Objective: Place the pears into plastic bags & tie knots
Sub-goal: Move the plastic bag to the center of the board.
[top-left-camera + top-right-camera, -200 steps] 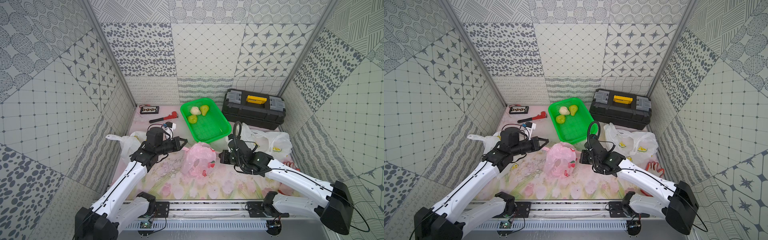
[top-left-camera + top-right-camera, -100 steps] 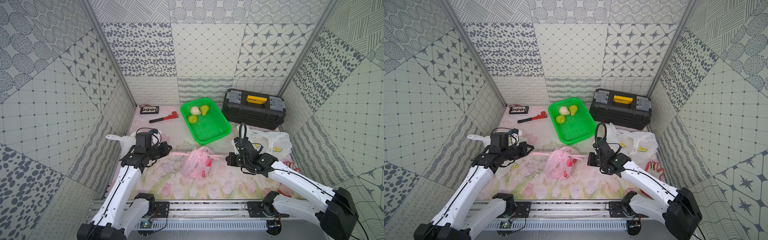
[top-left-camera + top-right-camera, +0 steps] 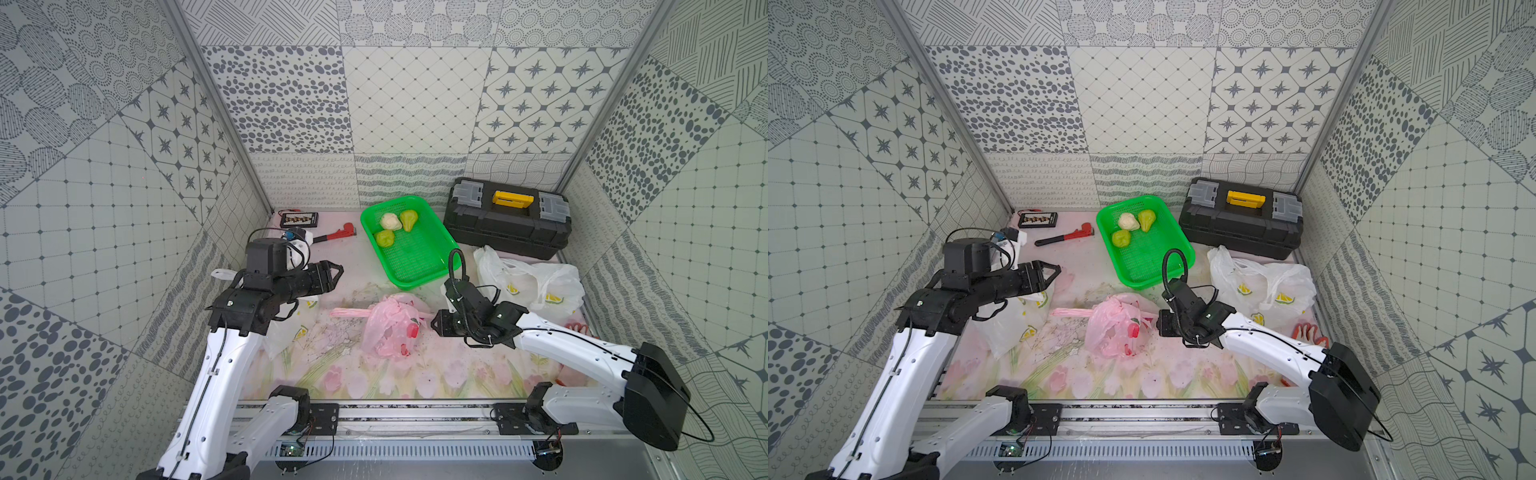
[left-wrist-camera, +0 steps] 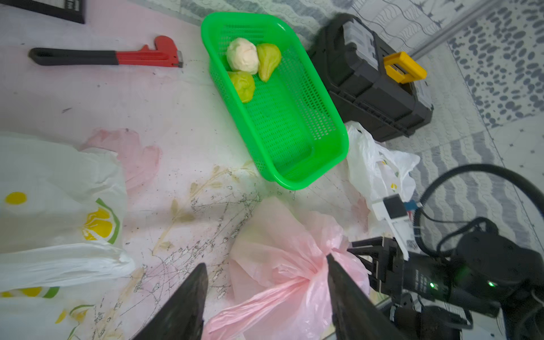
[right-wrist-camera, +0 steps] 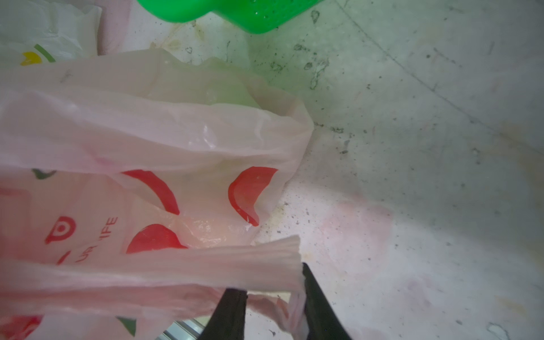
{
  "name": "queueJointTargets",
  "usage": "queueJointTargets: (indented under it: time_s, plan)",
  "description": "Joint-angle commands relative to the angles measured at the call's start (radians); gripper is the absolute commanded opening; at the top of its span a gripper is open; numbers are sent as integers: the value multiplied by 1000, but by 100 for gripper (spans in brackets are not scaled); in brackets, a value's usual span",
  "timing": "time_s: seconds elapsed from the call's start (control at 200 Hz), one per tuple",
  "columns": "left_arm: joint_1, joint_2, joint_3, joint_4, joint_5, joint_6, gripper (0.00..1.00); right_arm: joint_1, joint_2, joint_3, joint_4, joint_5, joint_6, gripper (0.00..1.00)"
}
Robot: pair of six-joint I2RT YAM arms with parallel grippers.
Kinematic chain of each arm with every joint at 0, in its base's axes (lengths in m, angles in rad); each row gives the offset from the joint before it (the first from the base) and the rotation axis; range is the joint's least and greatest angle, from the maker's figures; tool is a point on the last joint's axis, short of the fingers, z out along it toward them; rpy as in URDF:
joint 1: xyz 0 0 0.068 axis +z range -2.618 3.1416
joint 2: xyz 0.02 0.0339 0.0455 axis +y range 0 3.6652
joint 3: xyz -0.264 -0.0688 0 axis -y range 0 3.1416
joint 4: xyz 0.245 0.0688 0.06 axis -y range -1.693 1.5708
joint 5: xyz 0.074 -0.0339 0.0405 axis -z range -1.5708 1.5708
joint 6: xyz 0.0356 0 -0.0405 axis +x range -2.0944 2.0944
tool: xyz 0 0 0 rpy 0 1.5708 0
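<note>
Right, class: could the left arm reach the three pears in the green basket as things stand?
Probably yes: its claw is open, the pears lie uncovered in the basket, and nothing stands between.

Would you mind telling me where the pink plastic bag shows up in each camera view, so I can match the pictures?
In a top view: the pink bag lies mid-picture, just below the green basket.
In a top view: again mid-picture, below the basket.
Left wrist: lower middle of the picture.
Right wrist: fills the picture's left half.
Shared landmark: the green basket, visible in all four.
</note>
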Motion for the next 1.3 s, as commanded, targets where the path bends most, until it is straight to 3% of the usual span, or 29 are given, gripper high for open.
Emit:
queueJointTargets:
  time_s: [0.0, 0.105, 0.26, 0.36, 0.42, 0.51, 0.585, 0.61, 0.695, 0.85, 1.051, 1.181, 1.231, 1.296]
  plan:
    - [-253, 67, -6, -88, -70, 42, 70, 36, 54, 60, 87, -11, 29, 34]
    - [-390, 159, -16, -84, -152, 64, 70, 52, 82, 75, 88, -10, 38, 34]
    - [-482, 279, -56, -13, -83, 64, 71, 64, 99, 62, 134, -29, 62, 34]
    - [-537, 356, -57, -25, -63, 70, 65, 90, 142, 90, 146, -45, 64, 35]
    - [-543, 367, -72, -33, -74, 75, 54, 110, 169, 111, 159, -54, 66, 35]
    - [-542, 336, -79, -65, -122, 100, 21, 134, 211, 143, 181, -79, 69, 35]
    - [-539, 269, -72, -96, -150, 125, 4, 147, 234, 177, 176, -99, 52, 36]
    - [-533, 243, -67, -108, -159, 128, 0, 148, 237, 188, 172, -103, 44, 36]
    - [-488, 159, -44, -148, -176, 108, 0, 150, 236, 225, 159, -121, 16, 37]
    - [-369, 28, -26, -176, -106, 45, 0, 150, 263, 323, 138, -151, -45, 39]
    - [-297, -30, -8, -194, -161, 7, 0, 162, 485, 559, 180, -187, -51, 38]
    - [-173, -9, -6, -175, -243, 25, 0, 143, 620, 744, 148, -192, -73, 38]
    - [-104, 5, 11, -163, -272, 29, 0, 128, 647, 793, 128, -212, -84, 42]
    - [-27, 16, 23, -143, -327, 26, 0, 107, 651, 827, 86, -227, -116, 58]
